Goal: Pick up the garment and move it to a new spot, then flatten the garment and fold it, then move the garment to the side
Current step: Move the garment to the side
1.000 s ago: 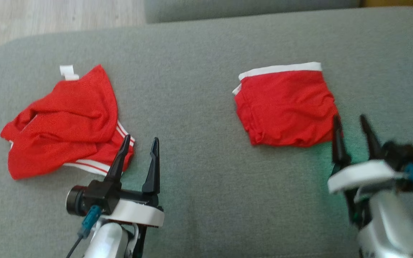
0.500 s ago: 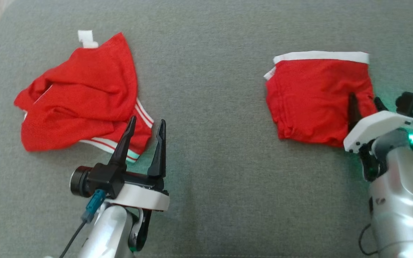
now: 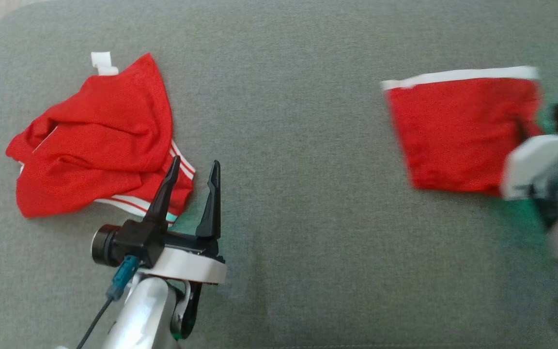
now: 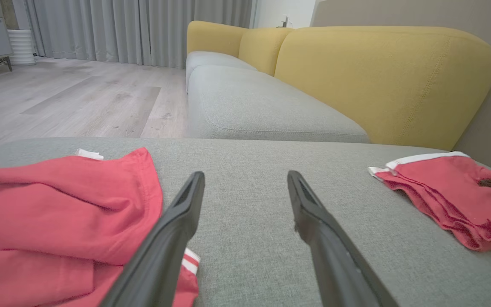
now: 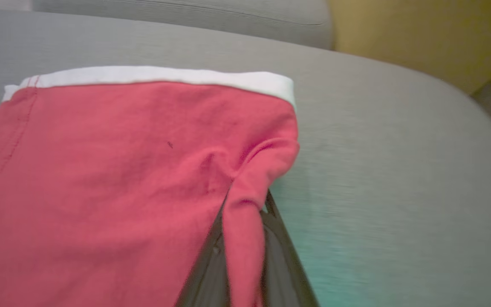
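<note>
Red garments: we count two on the grey seat cushion [image 3: 308,218]. One is the folded garment [image 3: 458,131], near the cushion's right edge, and one is the crumpled garment [image 3: 95,145], near its left edge.

White waistband [image 3: 458,76]: one, on the folded garment.

White label tab [image 3: 100,63]: one, on the crumpled garment.

Grippers: we count two, the left gripper [image 3: 196,161] and the right gripper [image 5: 246,200].

Dark fingers [image 4: 173,230]: four in all, two to each gripper. One pair is spread, the left; one pair is pinched on the folded garment, the right.

In the left wrist view we tally three yellow back cushions [image 4: 382,81] and two further grey seat cushions [image 4: 262,106].
</note>
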